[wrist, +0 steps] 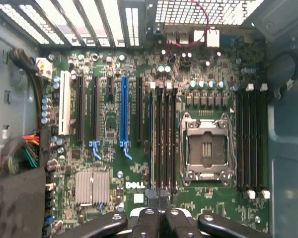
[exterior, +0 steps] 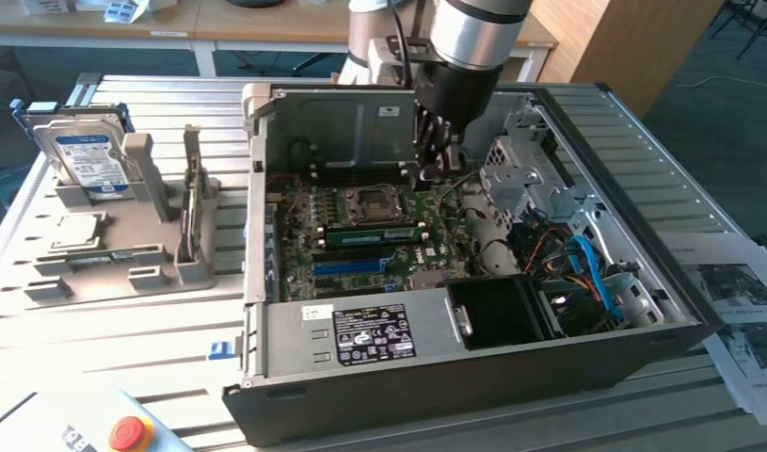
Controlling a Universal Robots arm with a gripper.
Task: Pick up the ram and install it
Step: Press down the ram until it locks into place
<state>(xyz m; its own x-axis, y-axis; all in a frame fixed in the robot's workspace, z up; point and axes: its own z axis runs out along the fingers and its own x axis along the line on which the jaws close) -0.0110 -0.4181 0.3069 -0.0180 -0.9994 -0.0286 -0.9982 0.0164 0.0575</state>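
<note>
Ram, a long thin green circuit-board stick (exterior: 373, 234), lies flat-seated in the motherboard, lengthwise across the case, below the shut, empty gripper (exterior: 436, 169).

exterior high, oblique; wrist looks down at motherboard (wrist: 139, 148).

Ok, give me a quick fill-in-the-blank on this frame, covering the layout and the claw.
1. The claw hangs inside the computer case with its fingers ___.
2. The hard drive stands on the exterior view's ___ of the case.
3. The long slot between black slots on the motherboard is coloured ___.
4. The round button on the table is ___.
Missing words: shut; left; blue; red.
</note>
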